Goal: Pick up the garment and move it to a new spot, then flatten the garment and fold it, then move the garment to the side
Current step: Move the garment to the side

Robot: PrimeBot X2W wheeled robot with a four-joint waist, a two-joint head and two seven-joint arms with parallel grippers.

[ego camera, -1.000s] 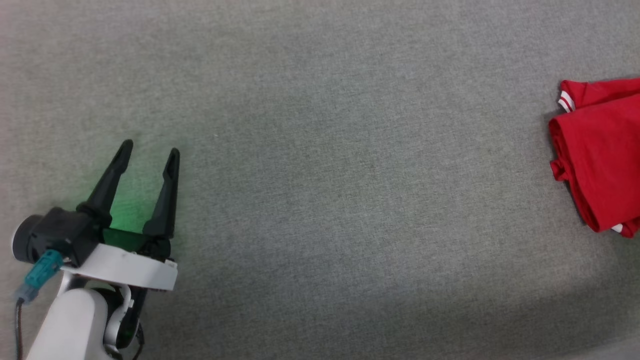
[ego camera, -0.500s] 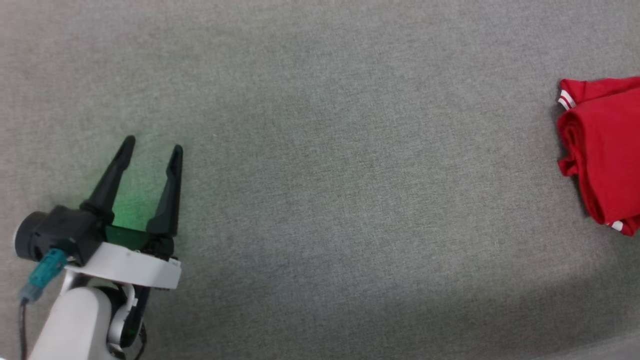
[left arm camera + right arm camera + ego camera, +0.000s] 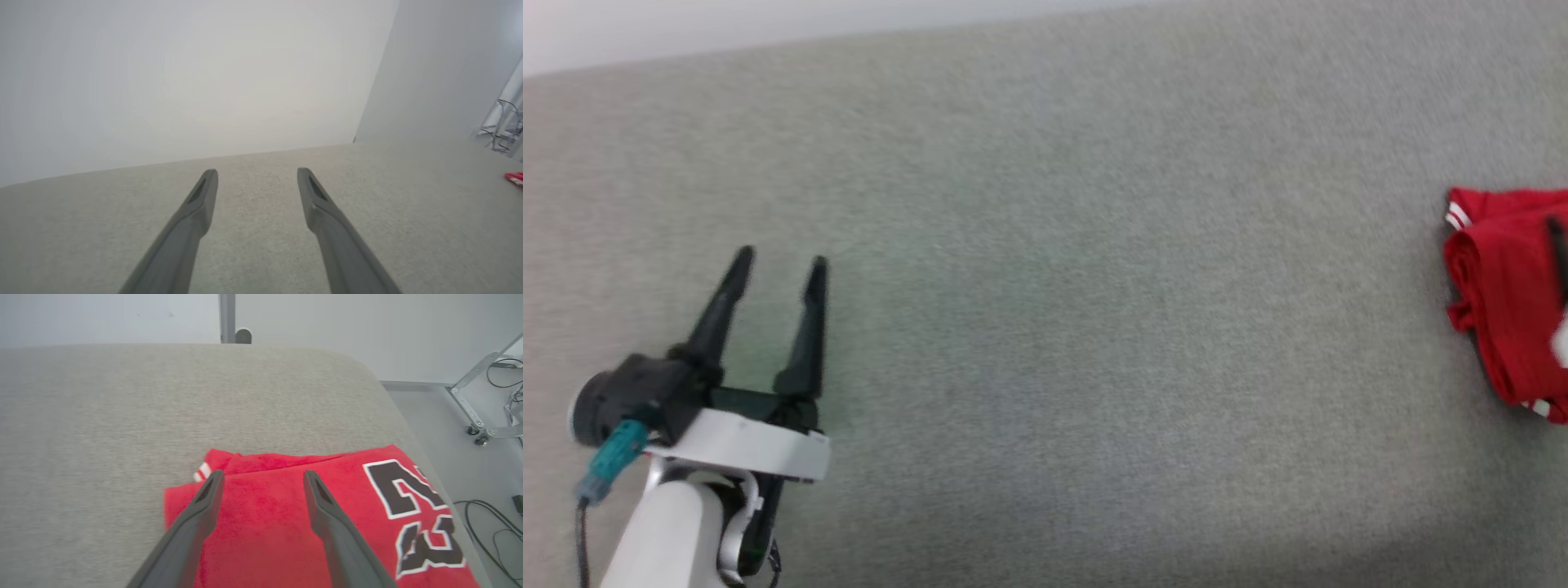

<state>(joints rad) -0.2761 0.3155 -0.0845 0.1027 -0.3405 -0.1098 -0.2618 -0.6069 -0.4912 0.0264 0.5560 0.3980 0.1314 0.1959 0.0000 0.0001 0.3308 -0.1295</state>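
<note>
The garment point(image 3: 1503, 278), a red jersey, lies folded on the grey fabric surface point(image 3: 1094, 327) at the far right edge of the head view, white-and-red trim showing at its upper left corner. In the right wrist view my right gripper point(image 3: 261, 475) hangs open just above the garment point(image 3: 265, 531), nothing between its fingers; dark numerals point(image 3: 408, 494) edged in white show at the right. One dark finger point(image 3: 1558, 249) of it crosses the jersey in the head view. My left gripper point(image 3: 781, 258) stands open and empty at the lower left, far from the cloth. My left gripper point(image 3: 257, 173) points toward a white wall.
The padded surface ends in a rounded corner point(image 3: 367, 371) just beyond the jersey. Past it lies grey floor with cables point(image 3: 482, 522) and a wheeled metal frame point(image 3: 478, 416). A pale wall point(image 3: 184, 81) stands behind the far edge.
The head camera has tilted, bringing the surface's far edge into view. The garment's left edge drew slightly rightward and bunched, and a dark finger now shows over it. My left gripper stays open.
</note>
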